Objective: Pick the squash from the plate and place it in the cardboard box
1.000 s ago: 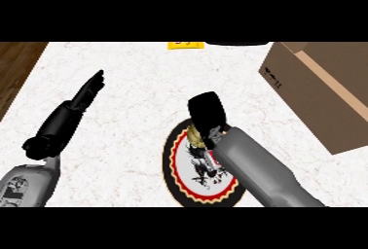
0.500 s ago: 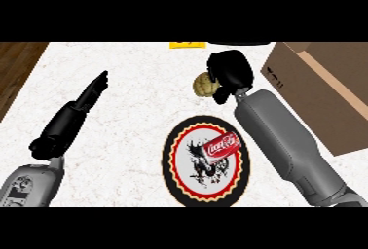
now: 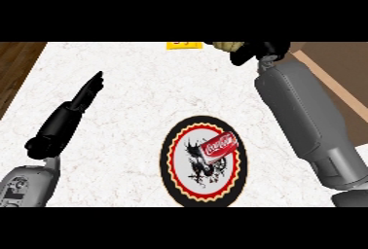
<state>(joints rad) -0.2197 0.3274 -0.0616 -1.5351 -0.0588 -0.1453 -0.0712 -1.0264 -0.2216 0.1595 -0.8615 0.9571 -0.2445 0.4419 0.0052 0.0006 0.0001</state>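
Note:
My right hand (image 3: 260, 50) is at the top edge of the head view, its fingers curled round the pale yellow squash (image 3: 227, 45), of which only a small part shows. The hand is raised far beyond the plate, just left of the cardboard box (image 3: 332, 73) at the upper right. The round black plate (image 3: 204, 160), with a cream scalloped ring, lies on the counter with a red Coca-Cola can on it. My left hand (image 3: 75, 104) rests open at the left, fingers straight and pointing away.
The white marble counter (image 3: 137, 78) ends at a dark wooden strip (image 3: 16, 63) along the left. A small yellow object (image 3: 182, 45) lies at the far edge. My right forearm (image 3: 305, 121) slants across the space between plate and box.
My right hand has lifted the squash off the plate and carried it up and to the right, toward the box. The plate now holds only the red can. The left hand has hardly moved.

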